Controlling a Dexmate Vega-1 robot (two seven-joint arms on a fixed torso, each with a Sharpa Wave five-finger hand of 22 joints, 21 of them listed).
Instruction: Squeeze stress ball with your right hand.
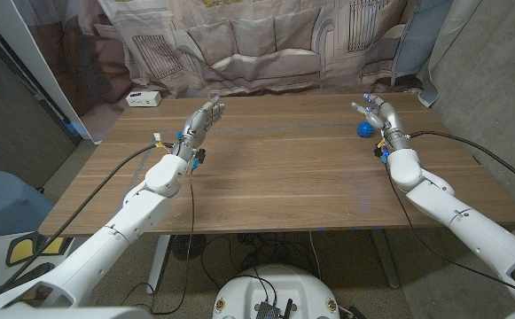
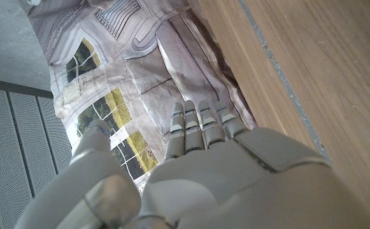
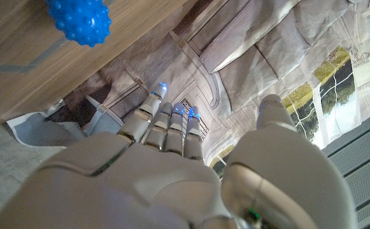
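My right hand (image 1: 378,113) hangs over the far right part of the wooden table (image 1: 284,177), fingers (image 3: 172,124) straight and apart, holding nothing. Just beside it, on its left, the blue knobbly stress ball (image 1: 362,129) lies on the tabletop, not yet in my grasp. My left hand (image 1: 199,124) waits over the far left, also spread and empty. A printed curtain (image 1: 257,44) hangs behind the far edge, and a small white box (image 1: 143,98) sits at the far left corner. The risk, I judge, is a sideways nudge: the ball is round and free, so a finger meeting it off-centre could roll it away or off the far edge.
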